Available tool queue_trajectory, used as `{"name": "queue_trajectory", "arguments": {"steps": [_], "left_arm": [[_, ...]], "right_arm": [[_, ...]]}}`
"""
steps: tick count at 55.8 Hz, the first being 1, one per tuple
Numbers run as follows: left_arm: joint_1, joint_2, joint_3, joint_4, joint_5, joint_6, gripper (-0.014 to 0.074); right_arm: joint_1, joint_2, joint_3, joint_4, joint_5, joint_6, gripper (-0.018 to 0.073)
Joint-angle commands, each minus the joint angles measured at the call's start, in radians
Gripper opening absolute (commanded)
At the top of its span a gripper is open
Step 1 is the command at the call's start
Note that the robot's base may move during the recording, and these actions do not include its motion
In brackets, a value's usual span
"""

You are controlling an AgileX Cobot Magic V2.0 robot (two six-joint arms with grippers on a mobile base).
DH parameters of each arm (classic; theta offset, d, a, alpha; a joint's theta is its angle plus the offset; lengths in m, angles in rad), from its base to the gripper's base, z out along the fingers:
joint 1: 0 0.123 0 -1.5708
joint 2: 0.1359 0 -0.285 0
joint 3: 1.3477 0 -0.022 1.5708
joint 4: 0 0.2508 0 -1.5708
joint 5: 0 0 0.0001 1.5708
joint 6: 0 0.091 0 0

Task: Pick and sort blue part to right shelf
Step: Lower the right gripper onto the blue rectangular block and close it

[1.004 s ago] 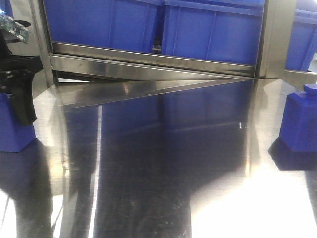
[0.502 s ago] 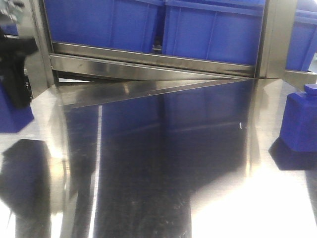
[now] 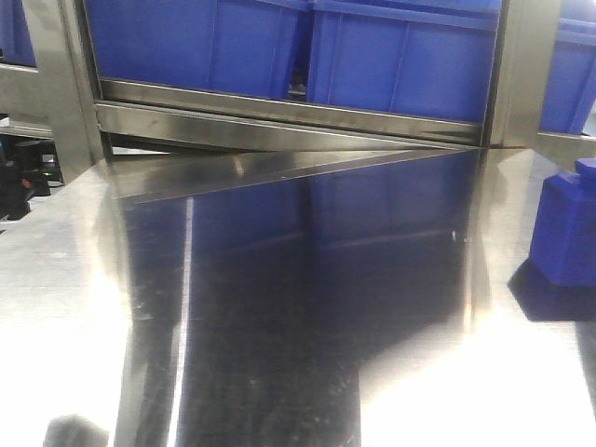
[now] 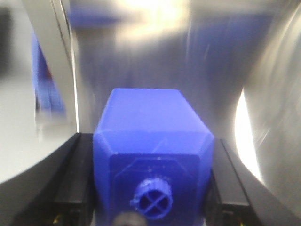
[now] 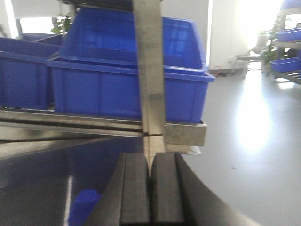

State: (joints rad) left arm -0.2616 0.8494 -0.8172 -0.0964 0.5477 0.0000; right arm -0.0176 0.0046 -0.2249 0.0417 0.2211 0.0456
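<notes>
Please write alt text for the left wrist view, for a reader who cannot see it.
The left hand grips a blue part between two black fingers; the blocky part shows a round stub with a cross toward the camera. Behind it, a shiny steel surface appears blurred.

Matte black left claw, flat-sided fingers along lower left and lower right of frame, right claw, two dark grey rectangular pads at lower centre, smooth curved grey flanks flaring outward

Glossy grey floor, bright light patch
</notes>
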Motion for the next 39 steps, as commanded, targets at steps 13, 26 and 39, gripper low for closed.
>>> {"name": "queue_trajectory", "arguments": {"steps": [13, 26, 39], "left_arm": [[-0.006, -0.34, 0.187, -0.004, -0.244, 0.0, 0.0336], [-0.006, -0.343, 0.2, -0.004, -0.221, 0.0, 0.0335], [-0.006, -0.343, 0.2, -0.004, -0.225, 0.0, 0.0335]], "right_arm": [[0.201, 0.34, -0.431, 0.002, 0.352, -0.018, 0.0063], [0.327, 0.644, -0.724, 0.002, 0.552, -0.017, 0.0428], [0.331, 0.881, -0.861, 0.003, 0.612, -0.012, 0.0627]]}}
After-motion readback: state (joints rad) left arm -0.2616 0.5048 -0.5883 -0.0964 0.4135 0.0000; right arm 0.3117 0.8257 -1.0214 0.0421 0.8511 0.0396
